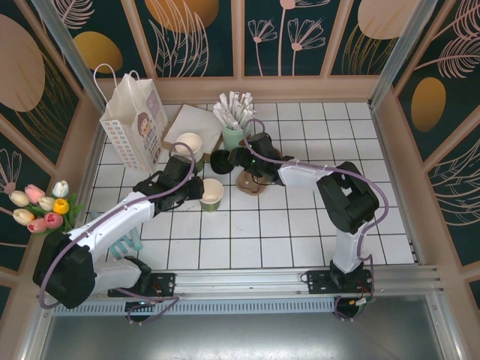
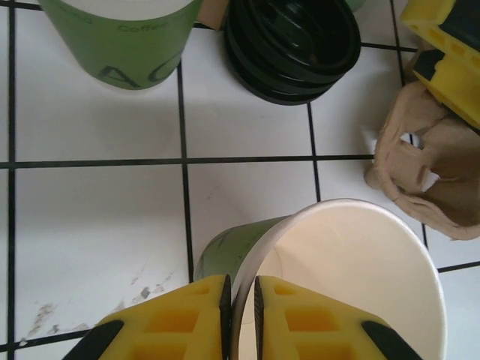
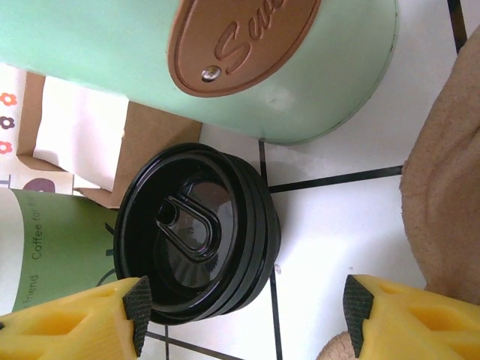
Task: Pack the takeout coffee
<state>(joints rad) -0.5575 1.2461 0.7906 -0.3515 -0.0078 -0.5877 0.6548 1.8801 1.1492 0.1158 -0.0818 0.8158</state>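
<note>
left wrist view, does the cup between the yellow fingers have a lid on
No, the cup shows an open mouth and cream inside, while the black lids lie apart from it.

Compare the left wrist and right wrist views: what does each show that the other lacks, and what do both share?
Left wrist, not right wrist: the left gripper's fingers parted around the open green cup's rim. Right wrist, not left wrist: the mint canister's brown oval label. Both: the black lid stack, the brown cup carrier, a lettered green cup, and the right gripper, open near the lids.
</note>
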